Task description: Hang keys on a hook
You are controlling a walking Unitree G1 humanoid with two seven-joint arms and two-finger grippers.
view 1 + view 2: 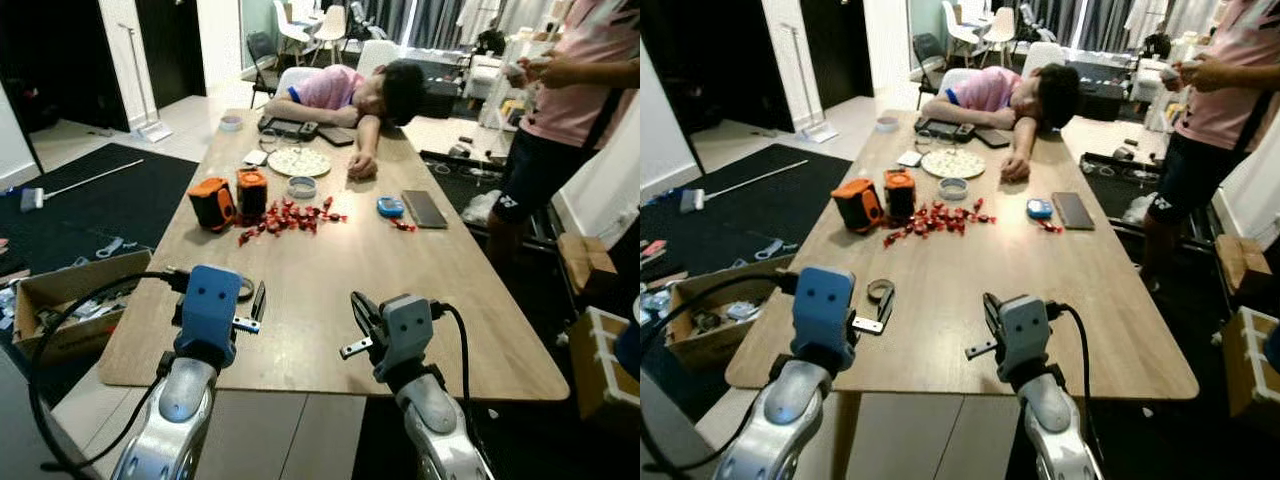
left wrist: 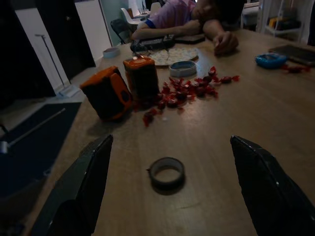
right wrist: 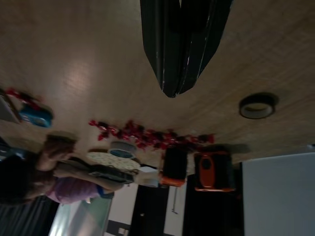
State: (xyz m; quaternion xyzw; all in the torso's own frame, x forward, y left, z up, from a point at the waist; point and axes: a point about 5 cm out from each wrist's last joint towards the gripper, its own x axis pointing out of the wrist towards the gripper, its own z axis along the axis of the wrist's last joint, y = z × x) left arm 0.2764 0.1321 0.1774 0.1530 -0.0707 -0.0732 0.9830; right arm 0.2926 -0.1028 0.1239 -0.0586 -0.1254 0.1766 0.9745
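1. Keys and hook: cannot make out either anywhere on the bench (image 1: 330,300). Judgement: keys would be light, stiff metal, jangly and slippery; best pinched at the ring, not the blades.
2. Left claw (image 2: 170,189): fingers wide apart, hovering low over the near bench edge, a small dark tape ring (image 2: 167,172) between and just ahead of them.
3. Right claw (image 3: 182,73): fingers pressed together, empty, above bare wood.
4. Mid-bench: two orange-black boxes (image 1: 228,199), scattered red sweets (image 1: 285,218). A person (image 1: 345,90) slumps at the far end.
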